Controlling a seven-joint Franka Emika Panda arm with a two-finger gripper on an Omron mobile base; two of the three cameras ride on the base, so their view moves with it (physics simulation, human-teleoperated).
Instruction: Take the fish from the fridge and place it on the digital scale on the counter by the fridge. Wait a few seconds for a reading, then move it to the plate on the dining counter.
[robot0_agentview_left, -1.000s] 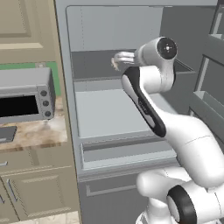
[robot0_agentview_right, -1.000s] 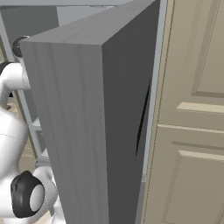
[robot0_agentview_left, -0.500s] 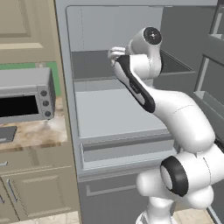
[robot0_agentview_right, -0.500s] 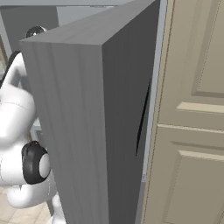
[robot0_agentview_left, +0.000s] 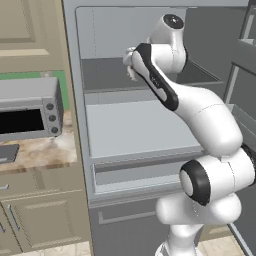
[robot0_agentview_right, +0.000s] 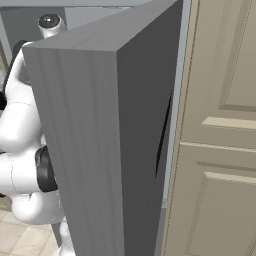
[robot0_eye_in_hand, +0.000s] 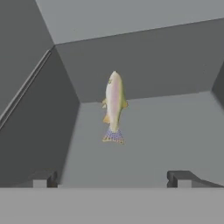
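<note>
Open grey fridge (robot0_agentview_right: 95, 150) door fills the middle. White arm (robot0_agentview_right: 20, 125) behind it at left. Tan panelled cupboard (robot0_agentview_right: 220, 125) at right.

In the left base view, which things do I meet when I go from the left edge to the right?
digital scale → toaster oven → fridge interior with the robot arm in front of it → open fridge door.
</note>
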